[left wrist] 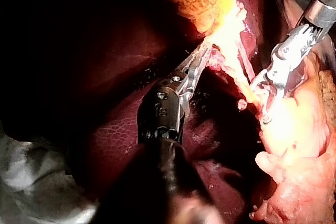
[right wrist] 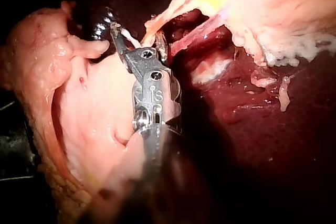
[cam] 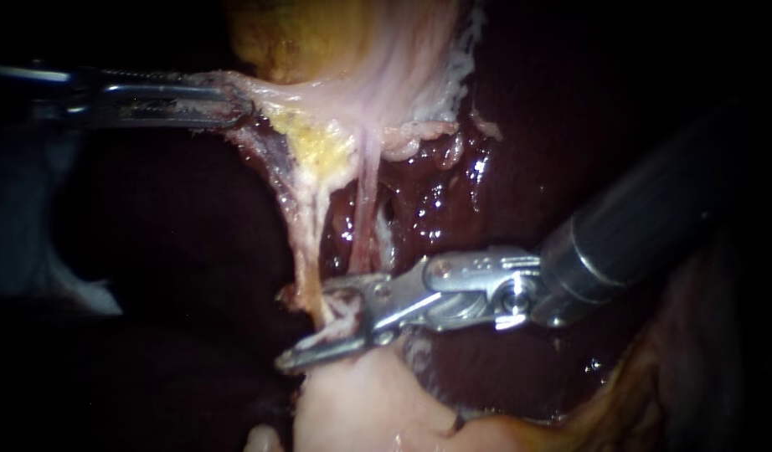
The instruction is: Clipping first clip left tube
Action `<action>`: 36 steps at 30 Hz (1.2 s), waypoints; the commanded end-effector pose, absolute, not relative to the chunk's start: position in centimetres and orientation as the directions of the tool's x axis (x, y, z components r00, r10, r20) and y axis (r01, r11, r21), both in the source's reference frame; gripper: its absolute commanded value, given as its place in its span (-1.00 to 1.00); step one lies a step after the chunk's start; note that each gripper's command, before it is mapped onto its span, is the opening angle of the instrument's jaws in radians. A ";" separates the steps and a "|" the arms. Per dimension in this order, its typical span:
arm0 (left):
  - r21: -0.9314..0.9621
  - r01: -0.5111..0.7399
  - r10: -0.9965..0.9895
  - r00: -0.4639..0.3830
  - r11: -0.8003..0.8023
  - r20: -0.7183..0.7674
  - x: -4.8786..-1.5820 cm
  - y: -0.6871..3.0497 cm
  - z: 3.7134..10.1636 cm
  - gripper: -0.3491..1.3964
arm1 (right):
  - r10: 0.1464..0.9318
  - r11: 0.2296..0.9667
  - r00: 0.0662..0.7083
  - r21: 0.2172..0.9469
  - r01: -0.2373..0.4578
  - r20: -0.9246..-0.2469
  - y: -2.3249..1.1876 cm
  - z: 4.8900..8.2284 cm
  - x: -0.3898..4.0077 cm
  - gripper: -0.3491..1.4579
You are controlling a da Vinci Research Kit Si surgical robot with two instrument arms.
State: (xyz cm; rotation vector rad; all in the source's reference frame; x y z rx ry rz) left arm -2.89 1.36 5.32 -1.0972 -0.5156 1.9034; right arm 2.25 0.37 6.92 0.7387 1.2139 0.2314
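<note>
Nearest the lens: right instrument (cam: 306, 328), dark grey round shaft with a silver wrist, coming in from the right across the near half of the scene. Its pincer is open, with a gap visible between the jaws, and it straddles the left tube (cam: 310, 251). That's a thin whitish-pink strand running from the far tissue down toward the near side. The tube's near end sits between the jaws; can't confirm that both touch it. Right wrist view agrees: the strand passes through the spread pincer (right wrist: 134, 35), one jaw on each side.

Directly near of that pincer is a pale pink smooth lump of tissue (cam: 361, 410). The lower jaw lies along its far edge.

Left instrument (cam: 239, 105), slim and silver-grey, comes in from the left on the far side. Its pincer is closed on a pale whitish flap of tissue (cam: 265, 90) at the near edge of the yellow-ochre gallbladder (cam: 294, 38). The flap is stretched taut toward the left.

Right tube (cam: 365, 209) is a pinker thin strand just right of the left tube, with a gap between them. Its near end is close to the right instrument's upper jaw; contact can't be told.

A yellow fat patch (cam: 319, 151) sits where the two strands start. Dark red glossy liver (cam: 461, 192) lies behind and to the right of them.
</note>
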 end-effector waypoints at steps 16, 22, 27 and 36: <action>-0.691 -0.471 0.834 -0.247 -0.548 -0.493 -2.89 1.36 5.33 -1.00 | 0.515 0.758 0.414 0.624 0.190 -0.751 0.24 6.70 2.39 -0.15; -0.691 -0.471 0.834 -0.247 -0.548 -0.493 -2.89 1.36 5.33 -1.00 | 0.518 0.753 0.412 0.628 0.195 -0.749 0.21 6.52 2.42 -0.16; -0.691 -0.471 0.834 -0.247 -0.548 -0.493 -2.89 1.36 5.33 -1.00 | 0.520 0.749 0.412 0.631 0.201 -0.749 0.17 6.37 2.46 -0.16; -0.691 -0.471 0.834 -0.247 -0.548 -0.493 -2.89 1.36 5.33 -1.00 | 0.522 0.745 0.413 0.634 0.205 -0.746 0.11 6.16 2.57 -0.17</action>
